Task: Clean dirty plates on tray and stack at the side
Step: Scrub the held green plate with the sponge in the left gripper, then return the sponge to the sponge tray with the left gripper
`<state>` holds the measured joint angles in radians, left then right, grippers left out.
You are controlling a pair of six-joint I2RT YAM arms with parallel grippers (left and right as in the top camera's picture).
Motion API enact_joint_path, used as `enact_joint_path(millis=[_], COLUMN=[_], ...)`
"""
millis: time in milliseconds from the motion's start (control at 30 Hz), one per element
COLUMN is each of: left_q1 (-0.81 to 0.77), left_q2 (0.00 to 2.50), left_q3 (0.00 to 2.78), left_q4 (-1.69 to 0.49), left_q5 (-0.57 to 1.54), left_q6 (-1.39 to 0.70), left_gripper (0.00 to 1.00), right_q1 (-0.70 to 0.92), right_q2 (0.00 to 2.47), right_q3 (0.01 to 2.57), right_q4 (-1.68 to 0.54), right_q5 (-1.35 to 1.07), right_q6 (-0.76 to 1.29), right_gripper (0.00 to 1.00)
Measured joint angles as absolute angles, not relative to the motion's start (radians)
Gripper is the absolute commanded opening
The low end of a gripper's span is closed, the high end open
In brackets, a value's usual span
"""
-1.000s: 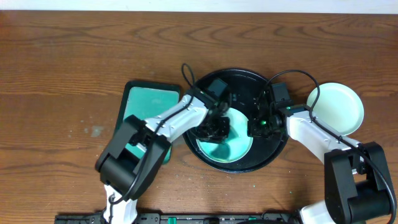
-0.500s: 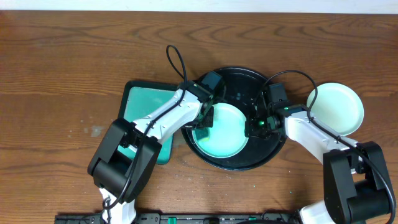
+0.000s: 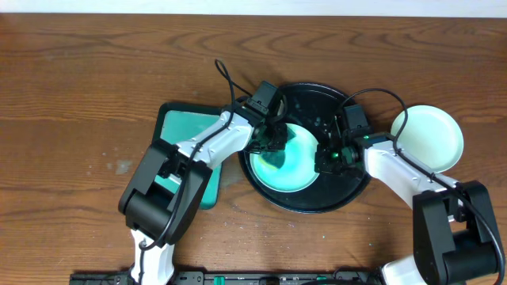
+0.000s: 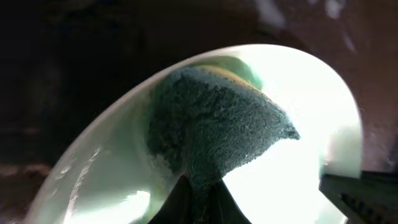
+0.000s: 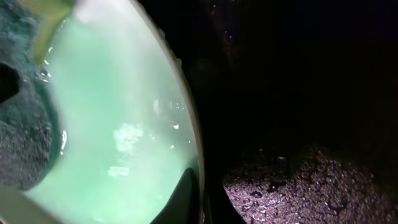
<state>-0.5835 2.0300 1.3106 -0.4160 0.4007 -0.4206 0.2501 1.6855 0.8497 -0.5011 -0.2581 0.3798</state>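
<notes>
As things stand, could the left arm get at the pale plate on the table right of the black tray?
Probably not. The left gripper holds a sponge on the mint plate in the tray, and the right arm lies between it and the pale plate.

Overhead evenly lit, sharp, soft shadows. Wrist views dim, blurred up close; blown-out glare on plate (image 4: 311, 124) toward three o'clock.
</notes>
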Motion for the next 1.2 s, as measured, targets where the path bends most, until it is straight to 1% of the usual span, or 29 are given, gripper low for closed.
enact_joint_path(millis=[167, 367, 567, 733, 800, 833, 933, 1067, 1133, 1200], left_q1=[-0.603, -0.695, -0.689, -0.688, -0.688, -0.688, -0.687, -0.629, -0.568, -0.488], left_q2=[2.049, 2.069, 2.073, 2.071, 2.056, 2.028, 1.971, 1.829, 1.754, 1.679], left_q3=[1.315, 1.322, 1.322, 1.334, 1.336, 1.333, 1.319, 1.301, 1.3, 1.3], left_q4=[-0.386, -0.381, -0.398, -0.449, -0.488, -0.544, -0.62, -0.71, -0.748, -0.796], left_q5=[0.476, 0.593, 0.649, 0.652, 0.627, 0.586, 0.491, 0.363, 0.31, 0.247], left_q6=[-0.418, -0.393, -0.366, -0.335, -0.329, -0.327, -0.339, -0.355, -0.363, -0.366], left_gripper=[0.08, 0.07, 0.07, 0.07, 0.07, 0.07, 0.07, 0.07, 0.07, 0.07], right_q1=[0.24, 0.24, 0.24, 0.24, 0.24, 0.24, 0.24, 0.24, 0.24, 0.24], right_q2=[1.682, 1.682, 1.682, 1.682, 1.682, 1.682, 1.682, 1.682, 1.682, 1.682], right_q3=[0.85, 0.85, 0.85, 0.85, 0.85, 0.85, 0.85, 0.85, 0.85, 0.85], right_q4=[-0.505, -0.506, -0.506, -0.507, -0.507, -0.507, -0.507, -0.507, -0.506, -0.505], right_q5=[-0.242, -0.241, -0.241, -0.241, -0.241, -0.241, -0.242, -0.241, -0.241, -0.235], right_q6=[0.379, 0.379, 0.379, 0.379, 0.379, 0.379, 0.379, 0.376, 0.366, 0.347], right_gripper=[0.01, 0.01, 0.01, 0.01, 0.01, 0.01, 0.01, 0.02, 0.05, 0.13])
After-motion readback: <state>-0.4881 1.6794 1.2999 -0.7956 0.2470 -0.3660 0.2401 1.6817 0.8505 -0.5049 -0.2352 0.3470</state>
